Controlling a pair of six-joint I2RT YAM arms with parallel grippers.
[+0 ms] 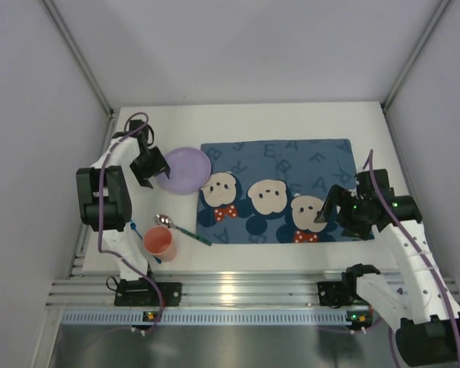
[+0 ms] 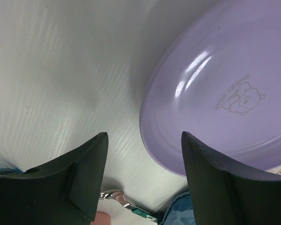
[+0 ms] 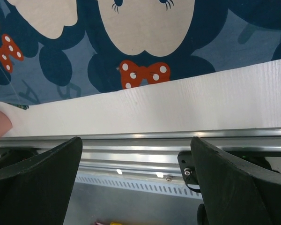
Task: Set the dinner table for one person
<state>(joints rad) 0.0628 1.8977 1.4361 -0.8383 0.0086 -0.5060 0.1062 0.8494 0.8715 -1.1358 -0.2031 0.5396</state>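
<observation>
The white dinner table [image 1: 253,115] carries a blue mouse-print placemat [image 1: 280,192]. A purple plate [image 1: 188,169] lies on the table at the placemat's far left corner. My left gripper [image 1: 158,169] is open and empty at the plate's left rim. In the left wrist view the plate [image 2: 225,89] lies up and right of the gripper [image 2: 144,137], its near rim between the open jaws. A spoon with a green handle [image 1: 182,228] and a pink cup [image 1: 159,242] sit nearer the front left. My right gripper [image 1: 327,208] is open and empty over the placemat's front right part.
The aluminium rail [image 1: 238,291] runs along the table's near edge and also shows in the right wrist view [image 3: 140,145]. White walls close in the back and sides. The spoon's bowl [image 2: 113,196] shows just below my left fingers [image 2: 79,173].
</observation>
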